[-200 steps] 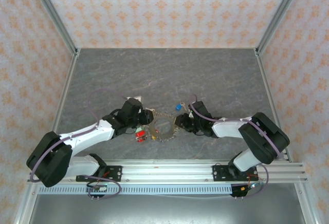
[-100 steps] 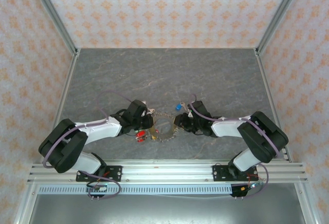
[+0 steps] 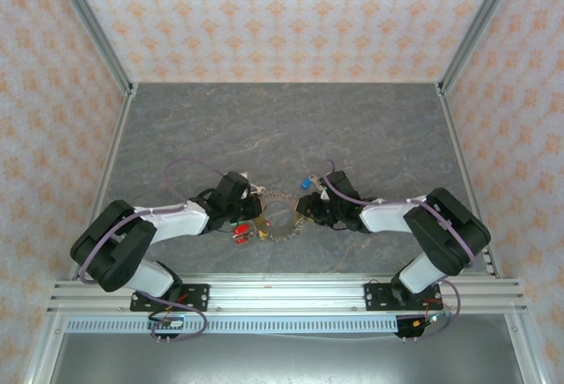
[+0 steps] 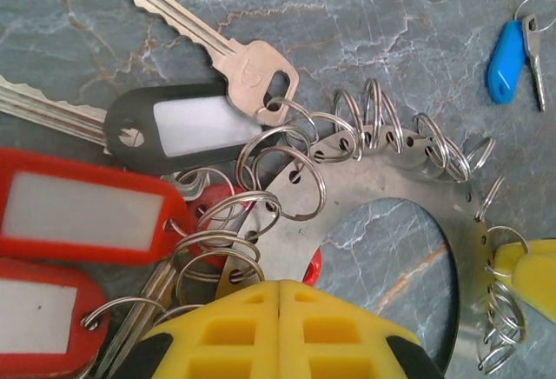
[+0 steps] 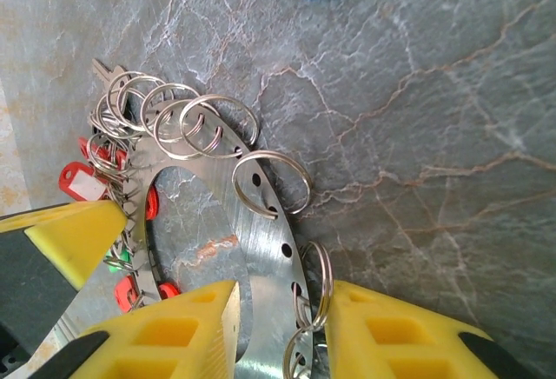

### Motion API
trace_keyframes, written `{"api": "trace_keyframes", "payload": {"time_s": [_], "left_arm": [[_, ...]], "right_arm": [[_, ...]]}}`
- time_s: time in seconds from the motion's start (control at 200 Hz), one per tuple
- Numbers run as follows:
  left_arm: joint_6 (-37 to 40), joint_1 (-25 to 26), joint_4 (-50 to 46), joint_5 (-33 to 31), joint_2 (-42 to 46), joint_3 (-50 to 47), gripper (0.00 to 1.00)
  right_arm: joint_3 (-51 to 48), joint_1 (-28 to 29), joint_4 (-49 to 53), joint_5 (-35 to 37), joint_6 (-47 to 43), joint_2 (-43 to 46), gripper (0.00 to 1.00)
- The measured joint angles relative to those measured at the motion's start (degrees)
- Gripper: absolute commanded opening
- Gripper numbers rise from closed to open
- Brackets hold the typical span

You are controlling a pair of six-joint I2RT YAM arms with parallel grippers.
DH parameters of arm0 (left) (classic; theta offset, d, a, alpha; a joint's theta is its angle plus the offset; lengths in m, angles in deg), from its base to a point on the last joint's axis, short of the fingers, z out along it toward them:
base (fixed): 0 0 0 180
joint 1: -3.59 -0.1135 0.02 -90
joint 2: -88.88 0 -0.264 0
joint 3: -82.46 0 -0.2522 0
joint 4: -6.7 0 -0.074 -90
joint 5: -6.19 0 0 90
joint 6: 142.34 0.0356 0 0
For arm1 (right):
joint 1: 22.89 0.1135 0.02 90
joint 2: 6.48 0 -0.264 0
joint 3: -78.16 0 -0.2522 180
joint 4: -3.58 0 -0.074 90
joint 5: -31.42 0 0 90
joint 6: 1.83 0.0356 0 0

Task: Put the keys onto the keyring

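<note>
The right gripper [image 5: 282, 296] straddles the keyring [image 5: 261, 222]; the left gripper [image 4: 278, 296], jaws shut, pinches its rim. Bracing looks done; next, the loose blue-tagged key [image 4: 506, 49] needs a delicate pick

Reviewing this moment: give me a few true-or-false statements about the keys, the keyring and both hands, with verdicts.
1. The blue-tagged key lies on the table apart from the keyring. True.
2. The left hand is wide open. False: its fingers are pressed together.
3. The right hand has one finger on each side of the keyring's flat band. True.
4. Every key tag in view is blue. False: there are also red tags and a black tag with a white label beside the keyring.
</note>
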Motion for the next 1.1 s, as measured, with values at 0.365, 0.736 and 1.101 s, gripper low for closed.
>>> {"api": "trace_keyframes", "payload": {"time_s": [0.365,0.736,1.101], "left_arm": [[-3.37,-1.62,8.31,2.23,-2.91,-1.18,0.00],[-6.21,-1.66,10.88,2.51,-1.90,-3.17,0.00],[-9.16,-2.47,12.20,3.34,-1.03,-4.37,0.00]], "right_arm": [[0.00,-0.02,-1.25,-0.37,1.33,-0.63,0.27],[-3.21,0.00,-8.81,0.68,5.84,-0.68,0.28],[-3.61,-0.02,-13.35,0.74,7.93,-0.68,0.24]]}}
